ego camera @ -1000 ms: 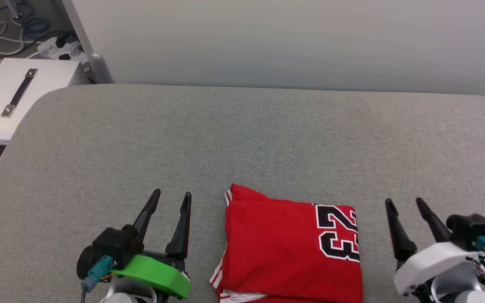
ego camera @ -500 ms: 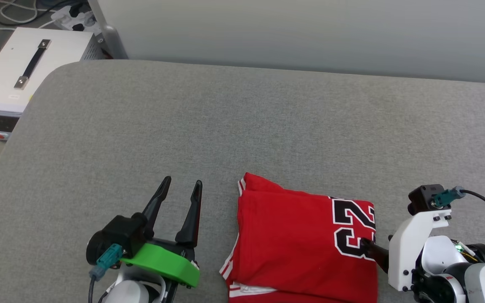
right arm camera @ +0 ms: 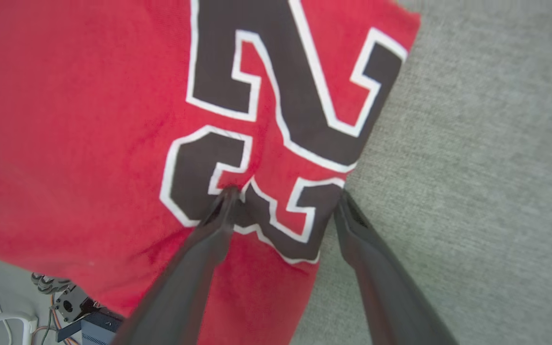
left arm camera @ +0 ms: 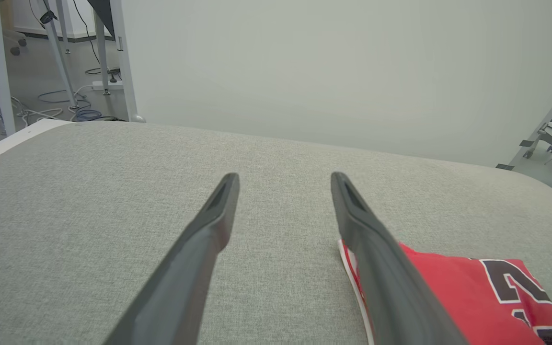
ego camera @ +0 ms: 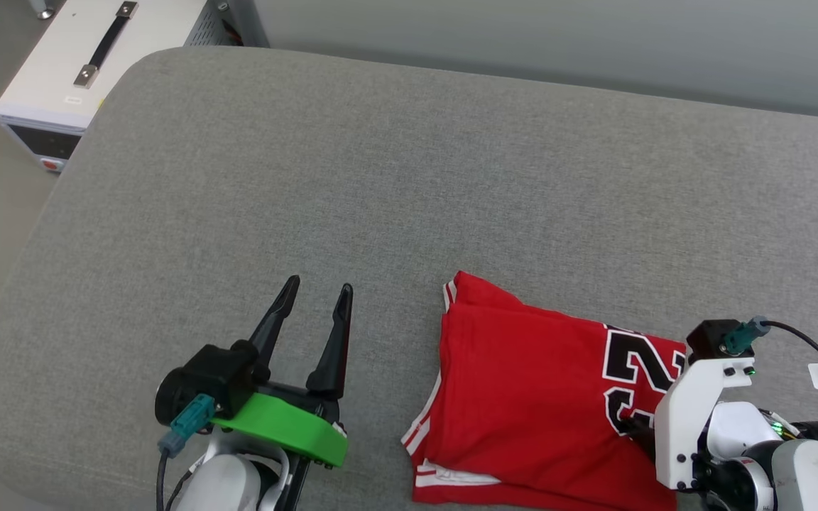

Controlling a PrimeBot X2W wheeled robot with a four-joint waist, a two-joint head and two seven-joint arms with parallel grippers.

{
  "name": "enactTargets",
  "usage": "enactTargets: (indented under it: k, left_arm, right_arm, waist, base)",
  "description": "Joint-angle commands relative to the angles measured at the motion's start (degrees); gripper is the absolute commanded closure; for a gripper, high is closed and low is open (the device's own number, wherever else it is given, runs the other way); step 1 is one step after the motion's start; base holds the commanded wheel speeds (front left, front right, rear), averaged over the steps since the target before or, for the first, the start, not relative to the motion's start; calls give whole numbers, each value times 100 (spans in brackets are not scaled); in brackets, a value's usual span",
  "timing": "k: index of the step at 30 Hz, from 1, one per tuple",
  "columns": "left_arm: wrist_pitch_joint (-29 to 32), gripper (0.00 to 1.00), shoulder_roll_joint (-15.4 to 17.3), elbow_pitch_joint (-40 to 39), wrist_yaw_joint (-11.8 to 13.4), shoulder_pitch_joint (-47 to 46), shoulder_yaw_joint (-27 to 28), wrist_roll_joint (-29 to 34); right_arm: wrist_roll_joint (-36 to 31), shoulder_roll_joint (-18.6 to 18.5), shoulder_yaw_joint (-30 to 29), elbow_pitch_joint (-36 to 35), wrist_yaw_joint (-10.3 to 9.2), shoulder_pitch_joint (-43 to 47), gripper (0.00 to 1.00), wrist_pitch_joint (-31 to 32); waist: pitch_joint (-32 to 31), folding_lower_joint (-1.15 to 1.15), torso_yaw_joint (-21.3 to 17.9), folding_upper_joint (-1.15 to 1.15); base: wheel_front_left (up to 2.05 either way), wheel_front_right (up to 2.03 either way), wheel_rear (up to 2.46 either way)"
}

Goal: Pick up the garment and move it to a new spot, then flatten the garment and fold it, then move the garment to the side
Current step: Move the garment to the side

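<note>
The garment (ego camera: 530,397) lies folded in a red rectangle on the grey cushioned surface (ego camera: 380,177), near its front edge, black white-outlined numerals at its right side. The garment (left arm camera: 448,287) also shows low at the right in the left wrist view. My right gripper (right arm camera: 286,193) points down at the garment (right arm camera: 89,120), open. One fingertip (right arm camera: 229,194) presses on the numerals; the other (right arm camera: 344,196) stands at the cloth's right edge. My right arm's white wrist (ego camera: 693,419) covers that edge in the head view. My left gripper (ego camera: 320,284) hangs open and empty left of the garment.
A white box with a black handle (ego camera: 96,64) stands on the floor beyond the surface's far left corner. A pale wall (ego camera: 558,42) runs behind. Table legs and cables (left arm camera: 65,96) lie on the floor at the far left.
The head camera has swung, shifting the whole picture. My right gripper has turned from pointing forward beside the garment to pointing down onto its right edge. The left gripper kept its pose.
</note>
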Motion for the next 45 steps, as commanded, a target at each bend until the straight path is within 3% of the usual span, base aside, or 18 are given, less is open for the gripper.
enactTargets:
  k: [1,4,5,6,7,12,17,24,33,39,45]
  left_arm:
    - [-34,0,-17,-18,-17,-122,-4,-37]
    - [-34,0,-25,-15,-17,-147,-23,-34]
    - [-34,0,-27,-12,-17,-151,-26,-32]
    - [-34,0,-30,-7,-17,-153,-28,-28]
    - [-34,0,-31,-2,-17,-154,-30,-25]
    - [-34,0,-15,49,-17,-117,-48,-15]
    - [-34,0,8,77,-17,-43,-79,-42]
    - [-34,0,90,56,-17,53,-333,-121]
    - [-34,0,56,132,-17,44,-956,-114]
    - [-34,0,9,59,-17,-172,-1148,-7]
    - [-34,0,189,-82,-17,-601,-1336,146]
  right_arm:
    - [-27,53,54,189,-5,-9,0,-45]
    - [-67,65,166,423,-5,20,0,-91]
    - [-73,67,220,487,-5,33,6,-90]
    - [-60,69,286,554,-5,47,80,-96]
    - [-45,70,328,592,-5,51,100,-123]
    - [97,4,530,693,-5,-11,100,-467]
    - [98,-371,773,561,-5,-107,100,-861]
    - [85,-1348,1317,95,-5,-186,100,-1167]
    - [546,-3166,2088,-609,-5,-276,100,-1486]
    - [572,-4077,2069,-668,-5,-448,100,-1850]
    - [334,-4611,1728,-196,-5,-858,100,-2560]
  waist:
    - [124,0,122,0]
    - [157,0,162,0]
    - [159,0,170,0]
    - [157,0,176,0]
    - [152,0,179,0]
    - [15,0,124,0]
    - [-192,0,-42,0]
    - [-371,0,-522,0]
    - [-342,0,-1387,0]
    - [76,0,-1984,0]
    - [758,0,-2517,0]
  base:
    - [0,0,0]
    - [0,0,0]
    - [0,0,0]
    - [0,0,0]
    - [0,0,0]
    - [0,0,0]
    - [0,0,0]
    - [0,0,0]
    - [0,0,0]
    - [0,0,0]
    - [0,0,0]
